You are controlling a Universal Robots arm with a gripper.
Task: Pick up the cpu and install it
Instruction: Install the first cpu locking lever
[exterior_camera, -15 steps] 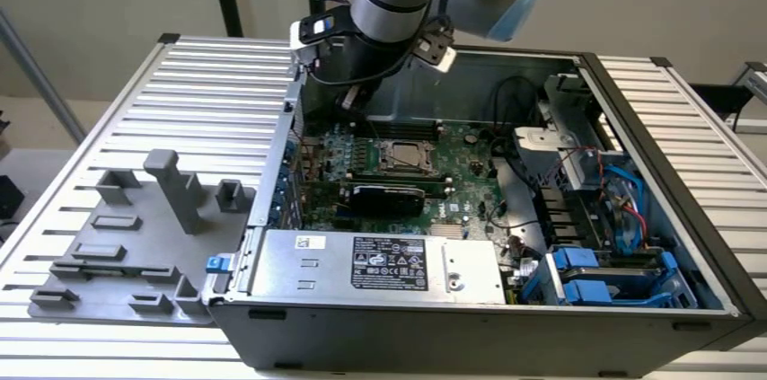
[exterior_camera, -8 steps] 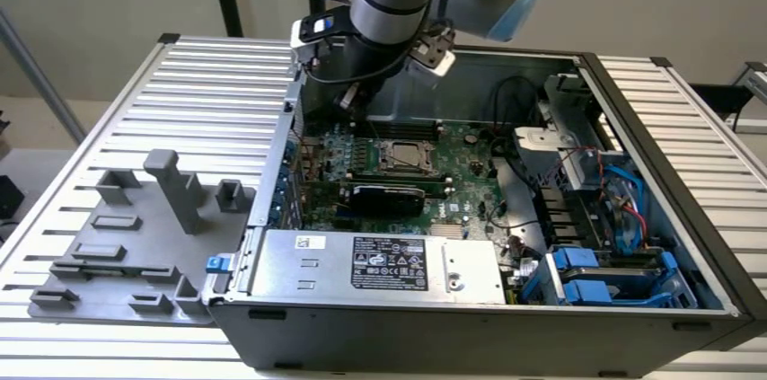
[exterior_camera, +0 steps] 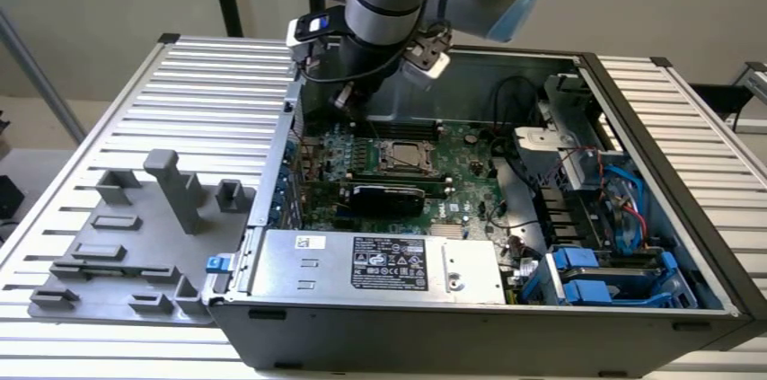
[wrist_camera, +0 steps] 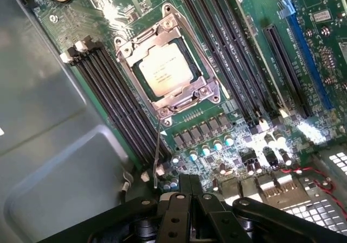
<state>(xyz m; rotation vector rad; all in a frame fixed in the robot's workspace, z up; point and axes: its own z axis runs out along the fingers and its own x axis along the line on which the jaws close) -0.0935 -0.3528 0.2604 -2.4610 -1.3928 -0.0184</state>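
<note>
Wrist view: cpu (wrist_camera: 162, 69) sits in socket (wrist_camera: 205, 90); my claw (wrist_camera: 190, 182) pressed together, empty. Likely light, stiff, fragile (slick lid); I'd grip edges.

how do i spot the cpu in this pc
Look into the open grey case at the green motherboard. On it, a metal socket frame sits between two banks of long black memory slots. The cpu is the flat square inside that frame: a smooth, pale silver plate with faint print, unlike the black slots and the shiny frame around it.
</note>
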